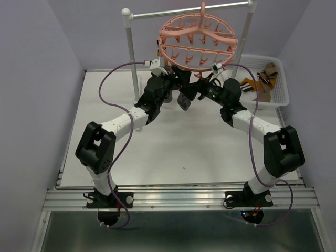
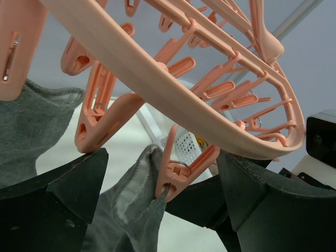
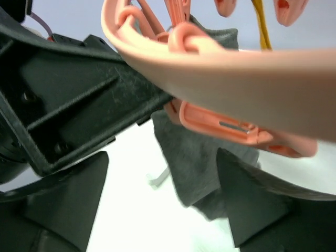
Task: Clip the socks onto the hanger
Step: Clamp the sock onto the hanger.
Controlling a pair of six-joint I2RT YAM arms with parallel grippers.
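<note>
The salmon-pink hanger [image 1: 197, 39] hangs by its hook from the rail, and its ring [image 2: 173, 100] fills the top of both wrist views. A dark grey sock [image 1: 185, 101] dangles under its near rim. In the left wrist view a pink clip [image 2: 176, 181] bites the edge of a grey sock [image 2: 131, 210]. This sock lies between the wide-open fingers of my left gripper [image 2: 157, 210]. A second grey sock [image 2: 31, 126] hangs at the left. My right gripper [image 3: 163, 210] is open, with a grey sock [image 3: 202, 157] hanging from a clip [image 3: 226, 126] in front of it. Both grippers [image 1: 178, 79] [image 1: 198, 86] meet under the hanger.
The white-posted rail stand [image 1: 131, 47] carries the hanger at the table's back. A white mesh basket [image 1: 283, 86] at the back right holds several brown and orange socks [image 1: 260, 81]. The left gripper's black body [image 3: 68, 89] is close at the upper left of the right wrist view.
</note>
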